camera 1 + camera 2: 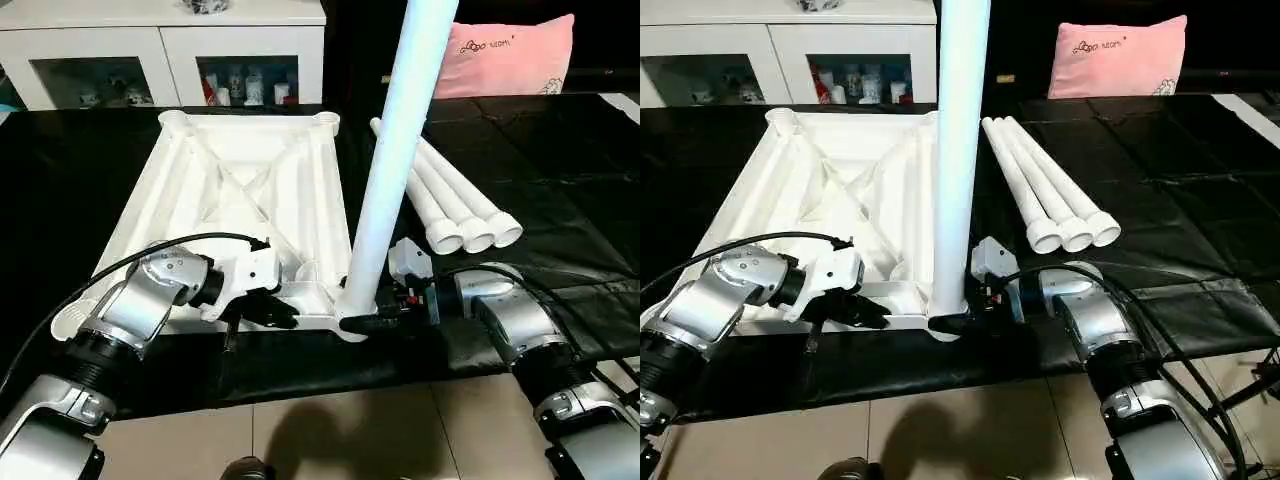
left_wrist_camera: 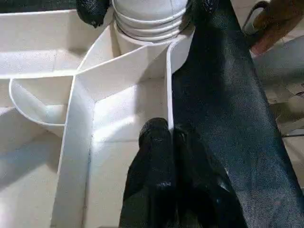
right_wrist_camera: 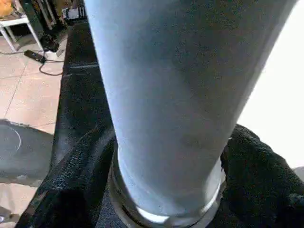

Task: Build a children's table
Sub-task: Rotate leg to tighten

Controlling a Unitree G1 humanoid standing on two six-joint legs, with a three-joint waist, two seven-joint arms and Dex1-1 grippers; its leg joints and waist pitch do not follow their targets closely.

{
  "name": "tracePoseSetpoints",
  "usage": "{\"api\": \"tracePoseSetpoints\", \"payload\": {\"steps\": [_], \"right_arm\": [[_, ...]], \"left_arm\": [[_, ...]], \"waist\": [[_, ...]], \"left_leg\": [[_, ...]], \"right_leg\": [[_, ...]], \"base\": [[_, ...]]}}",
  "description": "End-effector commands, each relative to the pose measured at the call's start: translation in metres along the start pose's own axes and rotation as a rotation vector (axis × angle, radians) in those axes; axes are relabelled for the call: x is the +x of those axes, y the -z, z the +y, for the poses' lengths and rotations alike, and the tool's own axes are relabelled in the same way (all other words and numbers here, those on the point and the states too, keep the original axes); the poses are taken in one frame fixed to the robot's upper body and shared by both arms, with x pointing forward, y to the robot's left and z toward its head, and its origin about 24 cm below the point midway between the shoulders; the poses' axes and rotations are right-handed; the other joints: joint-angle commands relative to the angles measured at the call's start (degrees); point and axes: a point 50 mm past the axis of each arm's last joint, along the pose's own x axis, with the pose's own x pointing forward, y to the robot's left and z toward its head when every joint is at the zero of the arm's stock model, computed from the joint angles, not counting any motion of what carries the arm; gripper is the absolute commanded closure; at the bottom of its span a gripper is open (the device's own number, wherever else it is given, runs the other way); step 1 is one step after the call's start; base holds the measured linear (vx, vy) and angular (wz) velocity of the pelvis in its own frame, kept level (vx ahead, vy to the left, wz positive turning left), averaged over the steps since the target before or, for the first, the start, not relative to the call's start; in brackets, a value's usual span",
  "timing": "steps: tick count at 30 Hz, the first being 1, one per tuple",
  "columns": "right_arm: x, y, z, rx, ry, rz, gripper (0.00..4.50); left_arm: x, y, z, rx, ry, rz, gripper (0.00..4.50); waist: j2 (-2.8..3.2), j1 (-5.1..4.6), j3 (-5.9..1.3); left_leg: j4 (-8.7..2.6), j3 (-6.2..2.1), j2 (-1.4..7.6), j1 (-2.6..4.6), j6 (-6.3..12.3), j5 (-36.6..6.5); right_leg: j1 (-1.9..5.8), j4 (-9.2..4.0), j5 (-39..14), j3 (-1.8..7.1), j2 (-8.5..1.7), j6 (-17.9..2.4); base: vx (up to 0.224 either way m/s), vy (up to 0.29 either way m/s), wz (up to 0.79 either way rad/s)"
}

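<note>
Here, right gripper [image 1: 372, 318] fingers straddle the upright leg [image 1: 392, 160] to seat it; left gripper [image 2: 172, 137] pinches the tabletop [image 1: 240, 190] rim, steadying.

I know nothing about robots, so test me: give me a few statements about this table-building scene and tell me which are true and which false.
1. One leg stands upright in a near corner socket of the tabletop. True.
2. Four spare legs lie on the black mat. False: three spare legs lie there side by side.
3. The tabletop lies with its ribbed underside up. True.
4. The left hand holds a leg. False: its fingers are shut at the tabletop's edge wall.
5. The right hand is at the upright leg's base. True.
</note>
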Motion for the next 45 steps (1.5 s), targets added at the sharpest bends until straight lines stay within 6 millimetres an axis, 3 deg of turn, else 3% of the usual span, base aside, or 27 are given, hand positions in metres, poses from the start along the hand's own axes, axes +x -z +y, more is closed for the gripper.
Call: {"api": "tracePoseSetpoints", "payload": {"steps": [1,13,27,34,38,42,45], "right_arm": [[-0.004,-0.006,-0.001,-0.014,-0.010,-0.020,0.96],[-0.007,-0.002,0.004,0.017,-0.048,-0.030,1.99],[-0.003,0.005,0.010,0.042,-0.064,-0.027,2.34],[0.003,0.009,0.012,0.075,-0.032,-0.041,2.43],[0.012,0.012,0.014,0.110,0.003,-0.059,2.43],[0.025,0.019,0.015,0.162,0.071,-0.044,2.43],[0.034,0.021,0.008,0.208,0.169,-0.033,2.43]], "left_arm": [[-0.001,-0.014,0.000,0.070,0.018,-0.013,4.50],[-0.001,-0.016,0.001,0.066,0.021,-0.006,4.50],[0.000,-0.014,0.001,0.055,0.018,-0.003,4.50],[0.000,-0.010,0.002,0.020,-0.017,-0.006,4.50],[-0.001,-0.011,0.006,-0.025,-0.098,-0.038,4.50],[-0.002,-0.013,0.013,-0.091,-0.204,-0.074,4.50],[-0.003,-0.017,0.018,-0.149,-0.287,-0.109,4.50]], "waist": [[0.19,-0.30,-4.54],[0.23,-0.21,-4.53],[0.33,-0.25,-4.28],[0.56,-0.22,-4.35],[0.52,-0.45,-3.88],[0.26,-0.84,-3.47],[0.42,-1.67,-3.34]], "left_leg": [[-3.77,-0.04,1.86,1.84,2.59,-11.39],[-3.78,-0.08,1.88,1.86,2.55,-11.70],[-4.08,-0.25,1.89,1.92,1.01,-15.35],[-4.04,-0.27,1.86,1.95,0.84,-15.46],[-4.49,-0.39,1.85,2.09,-0.45,-19.60],[-4.89,-0.82,1.75,2.55,-2.39,-24.60],[-4.98,-1.03,1.65,2.47,-3.25,-25.71]], "right_leg": [[2.66,-2.79,-2.94,1.53,-2.28,-16.32],[2.64,-2.82,-3.33,1.51,-2.30,-16.32],[2.44,-3.16,-7.54,1.64,-2.34,-15.45],[2.42,-3.12,-6.56,1.66,-2.32,-15.71],[2.22,-3.63,-11.89,1.76,-2.37,-14.77],[1.94,-4.57,-22.25,1.97,-2.76,-11.79],[1.69,-4.70,-24.36,1.93,-2.71,-11.16]], "base": [[0.000,0.000,0.00],[0.000,0.000,0.00],[0.000,0.000,0.00],[0.000,0.000,0.00],[0.000,0.000,0.00],[0.000,0.000,0.00],[0.000,0.000,0.00]]}}
